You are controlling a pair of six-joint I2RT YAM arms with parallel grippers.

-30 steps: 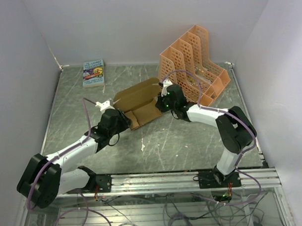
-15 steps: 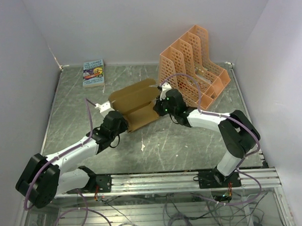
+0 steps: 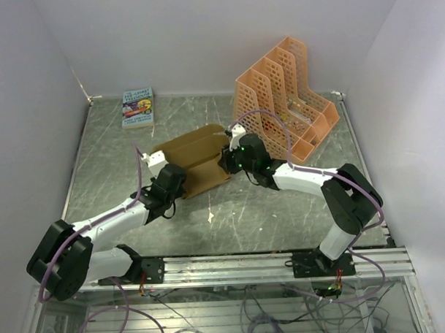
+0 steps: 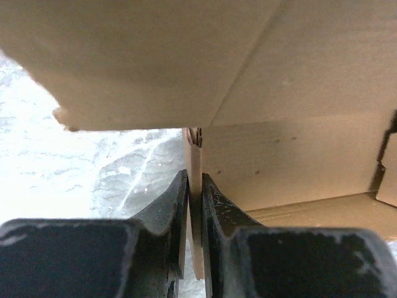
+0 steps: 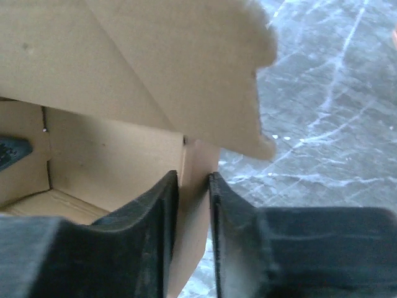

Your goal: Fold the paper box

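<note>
The paper box (image 3: pixel 187 149) is still open. Its big lid flap still stands back from the open inside and leaves most of it in view. The right gripper (image 3: pixel 229 160), pinching its wall, has slid leftward, nudging the carton that way.

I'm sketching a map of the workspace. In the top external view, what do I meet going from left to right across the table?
printed book → left hand → paper box → right hand → orange file rack. Each hand pinches a wall at its own end of the box.
</note>
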